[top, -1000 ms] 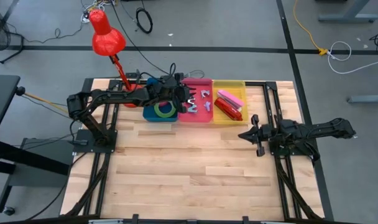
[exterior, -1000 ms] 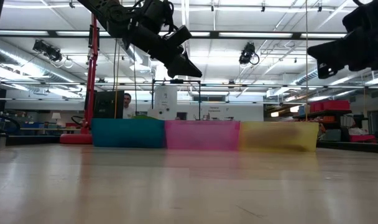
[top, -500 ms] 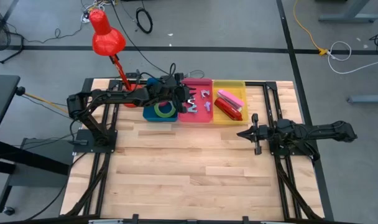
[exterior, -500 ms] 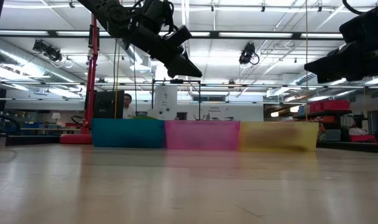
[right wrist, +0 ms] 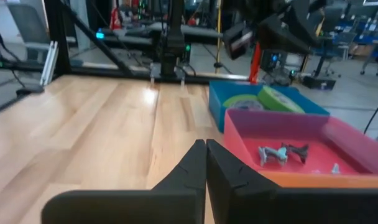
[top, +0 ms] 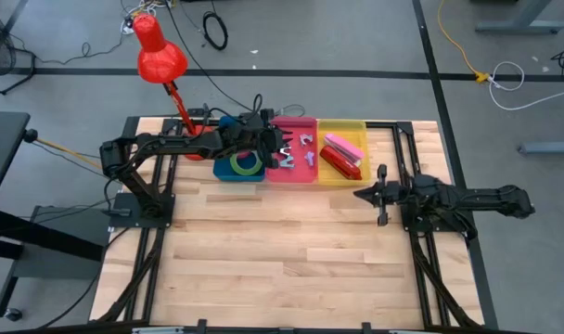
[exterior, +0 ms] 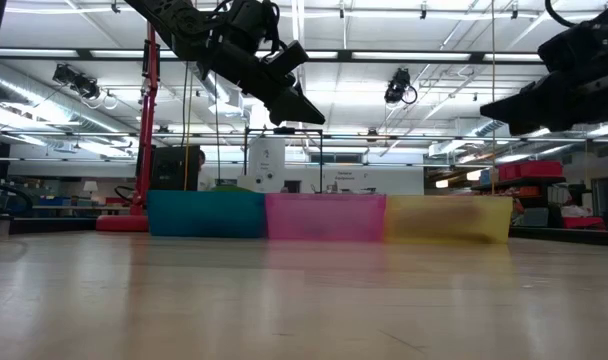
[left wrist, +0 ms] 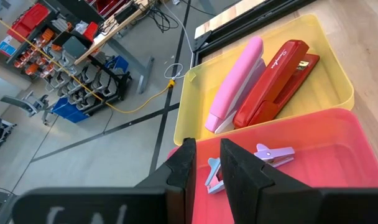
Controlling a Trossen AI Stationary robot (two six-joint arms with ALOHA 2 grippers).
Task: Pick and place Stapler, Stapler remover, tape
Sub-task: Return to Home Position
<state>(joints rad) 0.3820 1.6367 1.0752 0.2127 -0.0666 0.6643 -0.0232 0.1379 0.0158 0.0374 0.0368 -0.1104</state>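
Two green tape rolls (top: 248, 164) lie in the blue bin (top: 228, 173); they also show in the right wrist view (right wrist: 270, 98). I see no red or pink roll. Staple removers (left wrist: 273, 154) lie in the pink bin (top: 294, 176). A pink stapler (left wrist: 235, 84) and a red stapler (left wrist: 273, 81) lie in the yellow bin (top: 358, 176). My left gripper (left wrist: 207, 171) hangs above the blue and pink bins (top: 275, 139), slightly open and empty. My right gripper (right wrist: 206, 152) is shut and empty, in the air right of the bins (top: 358, 196).
The three bins stand side by side at the table's far edge (exterior: 324, 217). A red lamp (top: 160, 56) stands on its base at the far left, beside the blue bin. The bare wooden tabletop (top: 282, 250) stretches from the bins to the near edge.
My right gripper has moved a little toward the table's left, toward the bins, and a little down, staying shut.
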